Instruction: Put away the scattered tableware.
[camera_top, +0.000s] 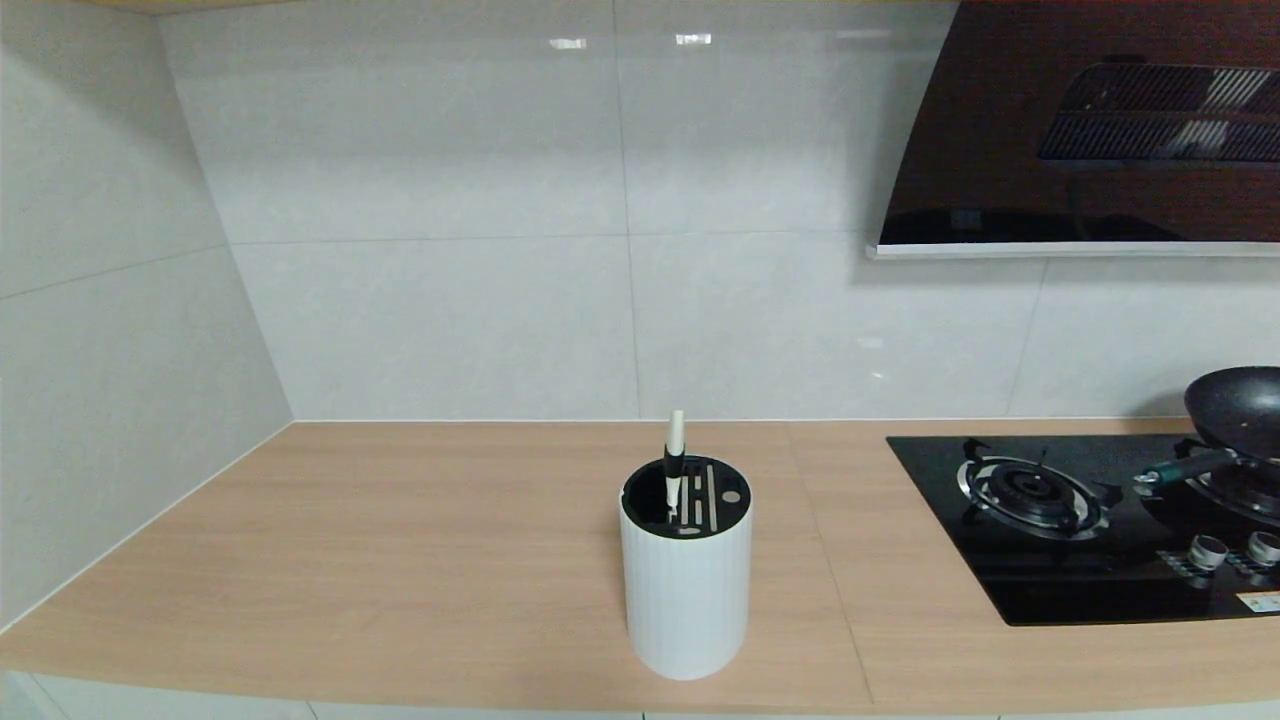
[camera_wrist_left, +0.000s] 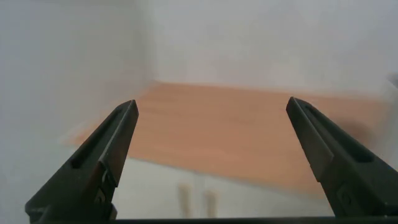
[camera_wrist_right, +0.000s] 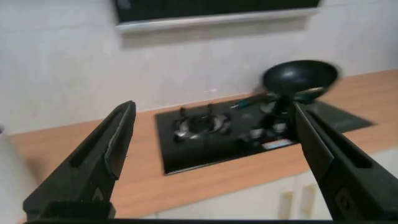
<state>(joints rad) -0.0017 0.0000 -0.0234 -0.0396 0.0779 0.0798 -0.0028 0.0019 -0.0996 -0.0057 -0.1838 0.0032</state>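
Our left pincer (camera_wrist_left: 211, 104) and right pincer (camera_wrist_right: 212, 108) stood wide apart, holding nothing. Well beyond them on the countertop (camera_top: 400, 540), the white holder (camera_top: 685, 590) held one utensil (camera_top: 674, 455) upright in a slot. We judged any other piece should drop vertically into a free slot.

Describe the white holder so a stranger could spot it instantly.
Start at the wooden counter, left of the black hob. Near its front edge stands the holder: a tall white cylinder with a slotted black top, one utensil sticking up from it.
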